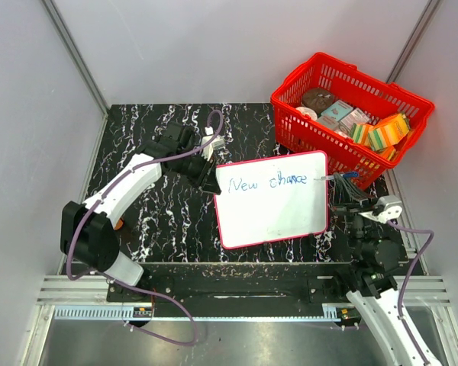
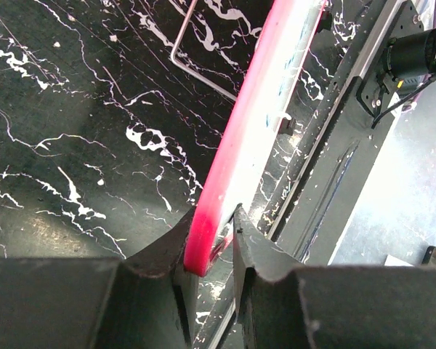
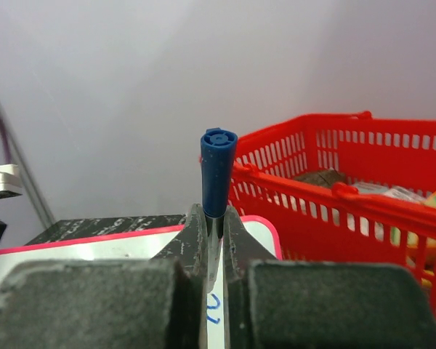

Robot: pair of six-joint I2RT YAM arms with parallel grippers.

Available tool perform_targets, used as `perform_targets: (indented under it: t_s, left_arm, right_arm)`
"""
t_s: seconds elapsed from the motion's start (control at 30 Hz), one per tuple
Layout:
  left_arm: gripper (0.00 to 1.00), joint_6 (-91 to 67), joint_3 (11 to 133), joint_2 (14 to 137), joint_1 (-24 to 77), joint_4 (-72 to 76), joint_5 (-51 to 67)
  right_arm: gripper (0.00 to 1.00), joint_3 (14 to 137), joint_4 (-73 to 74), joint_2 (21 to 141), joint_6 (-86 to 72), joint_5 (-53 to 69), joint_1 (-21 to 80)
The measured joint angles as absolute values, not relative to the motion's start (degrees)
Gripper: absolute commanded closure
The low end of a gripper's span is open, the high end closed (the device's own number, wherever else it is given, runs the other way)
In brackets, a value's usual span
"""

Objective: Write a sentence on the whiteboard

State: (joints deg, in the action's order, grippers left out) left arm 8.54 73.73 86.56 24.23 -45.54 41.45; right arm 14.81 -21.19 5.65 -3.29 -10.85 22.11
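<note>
Whiteboard (image 1: 272, 200) clamped between the arms, marker (image 1: 343, 177) at its right edge.
Left gripper (image 1: 208, 174) pinches the left rim; right gripper (image 1: 340, 184) squeezes the blue marker just past the sentence (image 1: 267, 181), "New chance".

Overhead view looks down from behind; both close wrist views share the whiteboard (image 1: 275, 217).

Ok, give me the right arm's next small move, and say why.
Probably carry the blue marker in the right gripper left and one row down to start a second line: "New chance" runs almost to the right rim of the whiteboard, bare white lies below, and the left gripper clamps it.
</note>
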Motion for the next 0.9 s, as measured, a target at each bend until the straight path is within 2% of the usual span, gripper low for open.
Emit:
perform_targets:
  t_s: [0.2,0.63,0.9]
  left_arm:
    - [1.00,8.3,74.1,88.3,24.0,-45.5,42.5]
    - [1.00,8.3,74.1,88.4,24.0,-45.5,42.5]
    - [1.00,8.3,74.1,88.4,23.9,-45.5,42.5]
  right_arm:
    - [1.00,9.8,-23.2,5.8,-2.8,-16.1,22.1]
    - [1.00,7.1,-38.1,16.7,-2.2,-15.6,22.1]
    - [1.00,7.1,-42.3,20.4,-2.2,-15.5,22.1]
